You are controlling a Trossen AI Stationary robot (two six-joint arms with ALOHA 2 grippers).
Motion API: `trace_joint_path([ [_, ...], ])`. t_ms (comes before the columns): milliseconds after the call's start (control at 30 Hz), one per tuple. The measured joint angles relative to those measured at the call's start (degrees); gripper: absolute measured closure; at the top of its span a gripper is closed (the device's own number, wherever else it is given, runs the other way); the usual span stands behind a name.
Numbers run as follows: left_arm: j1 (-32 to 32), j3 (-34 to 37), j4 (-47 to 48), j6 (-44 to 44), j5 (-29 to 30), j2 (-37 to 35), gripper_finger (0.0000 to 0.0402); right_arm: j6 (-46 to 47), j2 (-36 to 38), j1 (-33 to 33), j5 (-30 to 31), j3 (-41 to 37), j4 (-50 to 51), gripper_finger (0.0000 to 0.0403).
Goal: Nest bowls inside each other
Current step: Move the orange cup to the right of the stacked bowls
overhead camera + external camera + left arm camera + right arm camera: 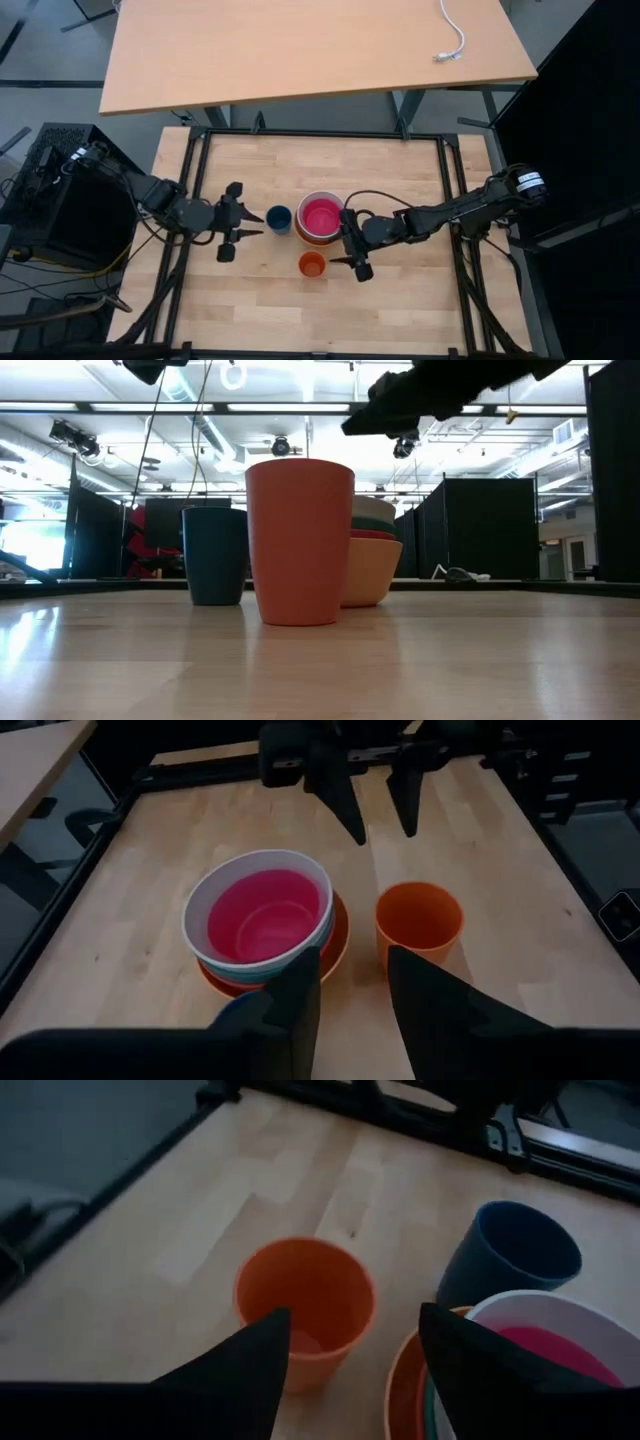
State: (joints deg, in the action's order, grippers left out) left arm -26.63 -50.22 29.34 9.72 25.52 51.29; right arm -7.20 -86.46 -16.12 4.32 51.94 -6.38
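Note:
The bowls (320, 218) stand nested in one stack at the table's middle. The magenta-pink bowl (265, 918) sits inside the white one, with teal and red-orange rims below. In the low view the yellow-orange bowl (372, 572) is at the bottom, resting on the table. My left gripper (258, 224) hovers open just left of the small dark blue cup (279, 218). My right gripper (340, 240) hovers open right of the stack, above and beside the small orange cup (312, 264). Nothing is between either pair of fingers (350, 970) (350, 1325).
The blue cup (215, 555) stands upright against the stack's left side. The orange cup (300, 540) stands upright in front of the stack. A black frame (200, 160) rims the table. A second tabletop (310, 50) carrying a white cable lies beyond the far edge.

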Motion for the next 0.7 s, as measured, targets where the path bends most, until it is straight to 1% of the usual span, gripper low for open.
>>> trace_joint_path([
  [133,0.00,0.02,0.07,0.00,0.13,0.04,0.0301,2.28,0.00,-0.40,-0.08,0.00,-0.66,0.0194],
  [300,0.00,0.02,0.15,0.00,0.11,0.03,0.0310,1.38,-0.53,-2.19,-1.48,0.00,-0.72,0.0210],
  [367,0.00,0.02,0.18,0.07,0.10,0.04,0.0313,1.68,-1.48,-2.74,-1.68,0.33,-0.77,0.0215],
  [700,0.01,0.04,0.32,0.86,-0.02,0.04,0.0316,8.90,-7.52,-3.40,-3.82,4.57,-0.39,0.0220],
])
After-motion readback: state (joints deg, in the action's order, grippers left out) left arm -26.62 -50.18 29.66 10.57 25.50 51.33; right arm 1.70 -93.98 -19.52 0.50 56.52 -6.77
